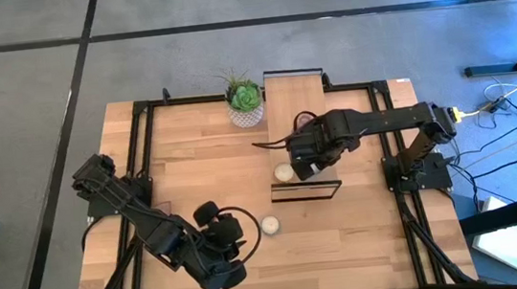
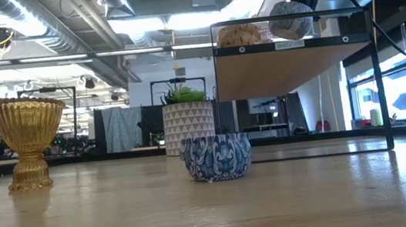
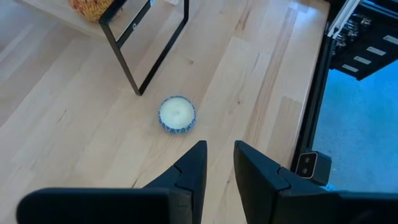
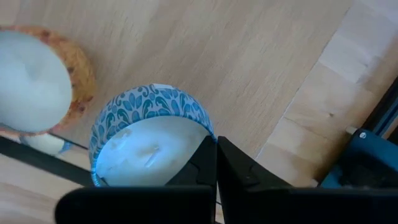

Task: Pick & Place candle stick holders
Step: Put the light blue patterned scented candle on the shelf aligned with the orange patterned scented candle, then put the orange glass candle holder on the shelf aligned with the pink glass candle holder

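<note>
An amber goblet-shaped candle stick holder (image 2: 28,139) stands upright on its foot on the table, at the left of the low view. No gripper is near it. My right gripper (image 4: 216,152) points down over the small shelf (image 1: 293,88) and is shut on a blue-patterned candle bowl (image 4: 149,134), also visible as the bowl (image 2: 291,19) on the shelf top. My left gripper (image 3: 219,155) hangs open above the table's near part with nothing between its fingers. It points at a second blue candle bowl (image 3: 177,114) that sits on the table. My right gripper pinches the blue-patterned bowl's rim (image 4: 208,134) from above, fingers pointing down. One finger lies over the wax inside and the other outside the wall. The bowl sits tilted at shelf-top height; whether its base rests on the shelf I cannot tell.
An orange-patterned candle (image 4: 37,81) stands on the shelf beside the held bowl. A green plant in a white pot (image 1: 245,102) stands at the far edge. Another candle (image 1: 284,172) lies on the table by the shelf's black frame (image 1: 307,193). Bare wood stretches on the table's left.
</note>
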